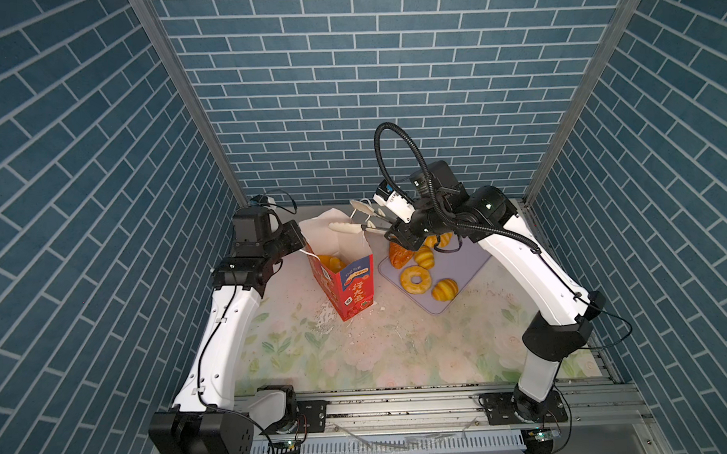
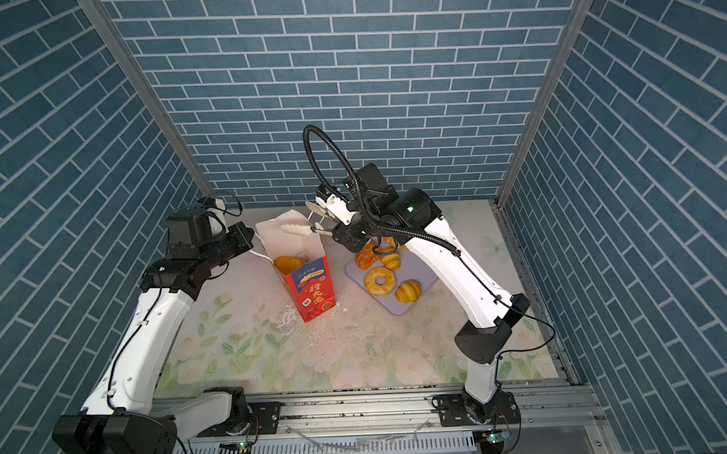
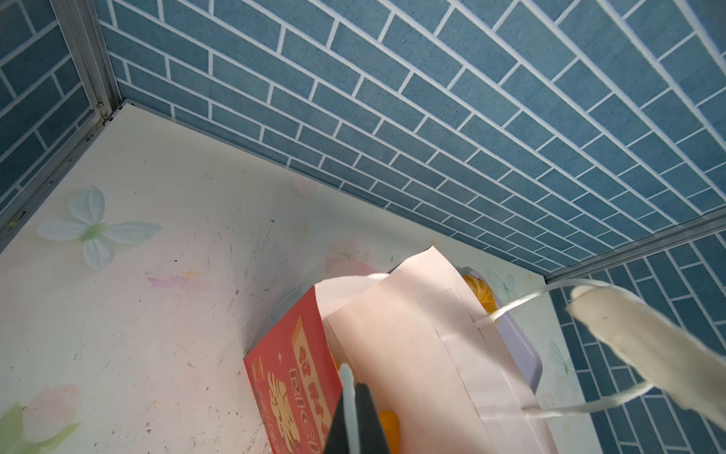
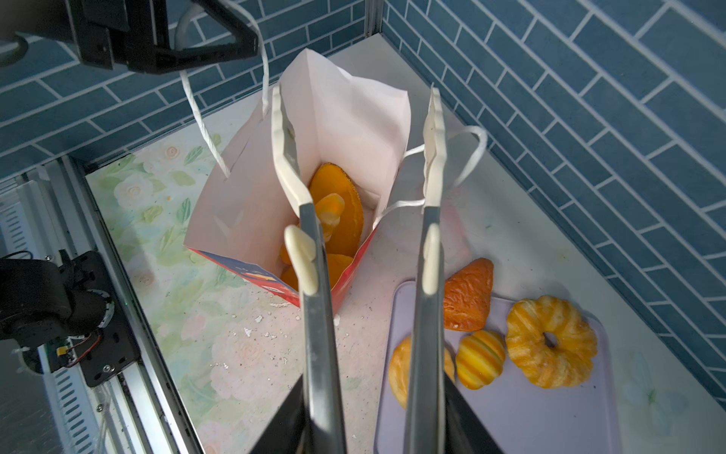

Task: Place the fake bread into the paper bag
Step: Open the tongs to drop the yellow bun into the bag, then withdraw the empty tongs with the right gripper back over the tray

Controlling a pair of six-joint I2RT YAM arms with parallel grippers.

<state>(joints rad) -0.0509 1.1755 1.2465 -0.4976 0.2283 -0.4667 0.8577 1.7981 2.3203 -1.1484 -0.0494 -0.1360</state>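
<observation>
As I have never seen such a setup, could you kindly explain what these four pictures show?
Two white robot arms, left and right, stand at the front edge of a flowered table. Two pictures look down on the whole scene from above; the other two come from a camera on each arm's wrist. The left tool pinches a white cord handle of the red paper bag, which stands open with toy pastries inside. The right tool grips kitchen tongs, their tips apart and empty at the bag's mouth. Beside the bag lies a lilac tray with a croissant, donuts and rolls.
</observation>
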